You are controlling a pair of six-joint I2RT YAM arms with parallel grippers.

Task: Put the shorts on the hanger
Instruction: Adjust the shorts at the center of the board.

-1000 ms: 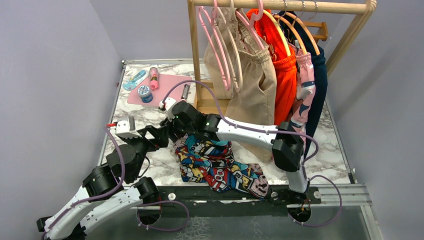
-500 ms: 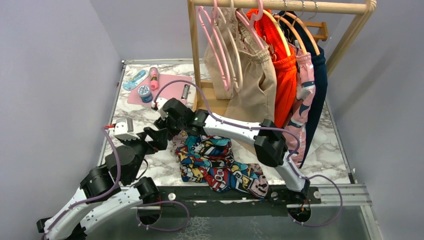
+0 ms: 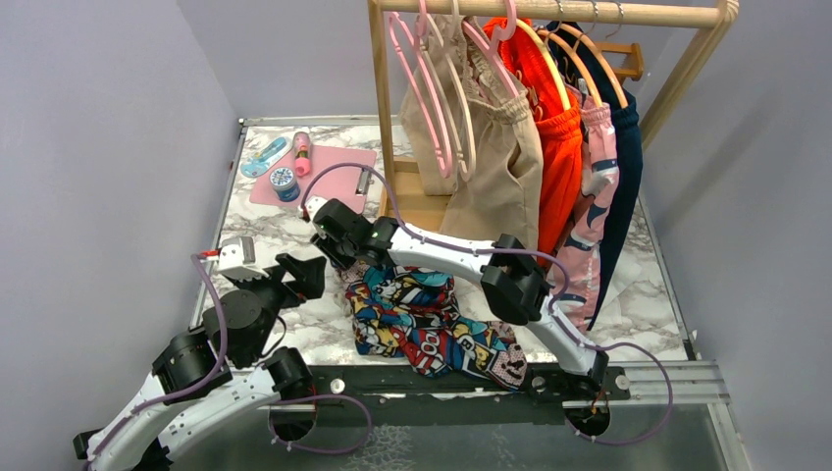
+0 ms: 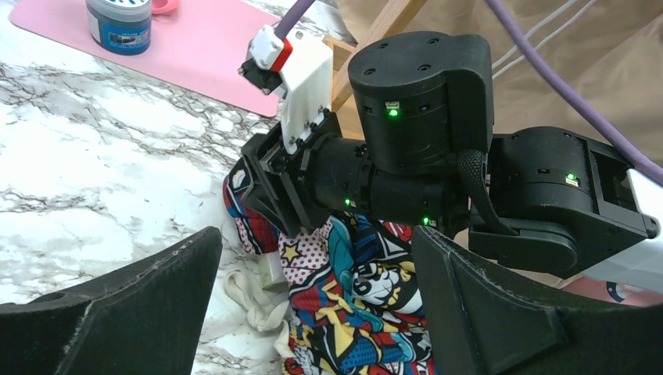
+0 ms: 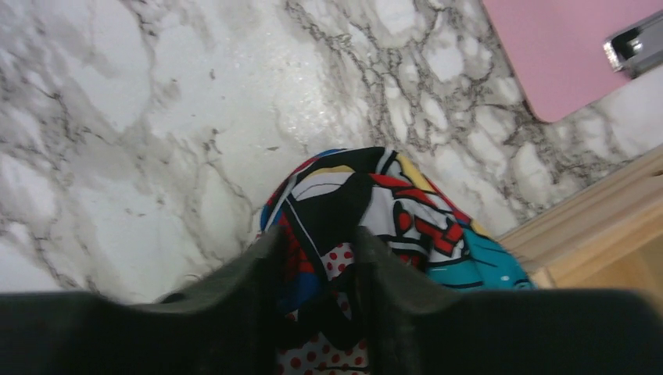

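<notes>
The comic-print shorts (image 3: 422,314) lie crumpled on the marble table between the arms. My right gripper (image 3: 329,245) reaches to their far left corner. In the right wrist view its two fingers are closing around a fold of the shorts (image 5: 391,195), and the right gripper (image 5: 317,254) is not yet shut on the cloth. My left gripper (image 4: 313,250) hangs wide open just left of the shorts (image 4: 367,312), facing the right gripper (image 4: 266,195) and holding nothing. A white cord (image 4: 250,301) and a small pale piece lie at the shorts' edge. Hangers are in view on the rack.
A wooden rack (image 3: 383,98) stands at the back with pink hangers (image 3: 422,78), beige shorts (image 3: 500,167), an orange garment (image 3: 559,147) and darker clothes. A pink mat (image 3: 324,167) with a jar (image 3: 284,183) and a pink tube (image 3: 301,152) lies back left.
The right arm has reached down, bringing its gripper to the shorts' far left corner, and its jaws have narrowed on the cloth. The left gripper has drifted slightly left and stays open.
</notes>
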